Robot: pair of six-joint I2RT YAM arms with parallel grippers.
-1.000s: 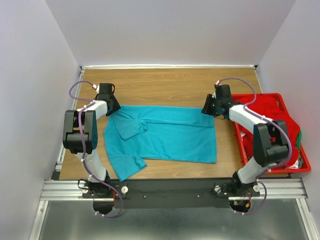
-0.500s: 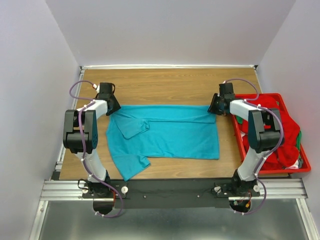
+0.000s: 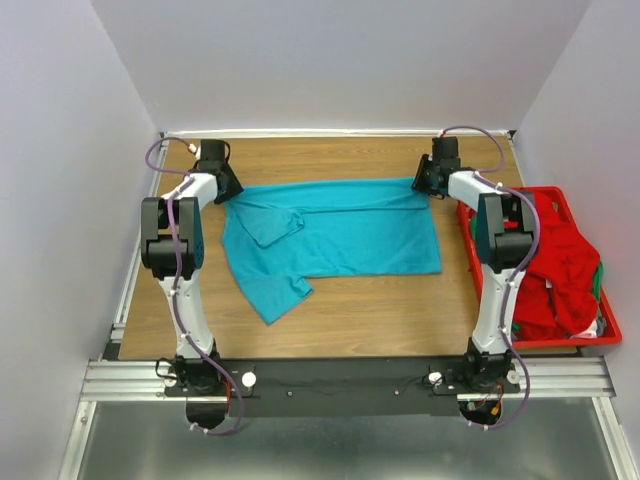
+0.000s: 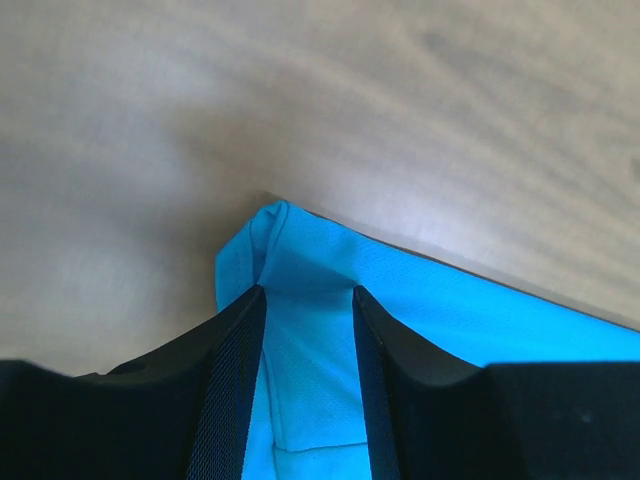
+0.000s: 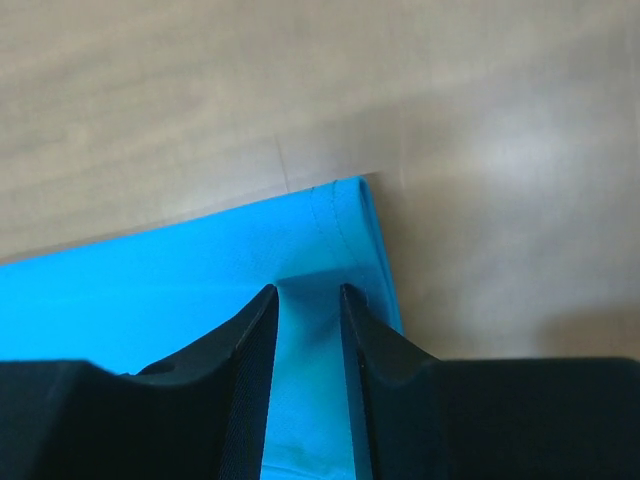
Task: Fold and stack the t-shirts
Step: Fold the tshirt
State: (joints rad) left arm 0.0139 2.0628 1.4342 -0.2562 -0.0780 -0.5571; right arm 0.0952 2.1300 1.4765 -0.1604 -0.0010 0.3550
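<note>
While the teal t-shirt (image 3: 340, 235) is pressed down at both far corners, its length is stretched between the left gripper (image 4: 305, 295) and right gripper (image 5: 305, 290). Its body is laid nearward of both.

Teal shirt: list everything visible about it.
The teal t-shirt is plain, soft cloth with a fine knit and a stitched hem. It lies mostly flat on the wooden table, its far edge stretched straight. The left gripper presses on its far-left corner, and the right gripper presses on its far-right one. One sleeve is folded onto the body; the other juts toward the near-left.
</note>
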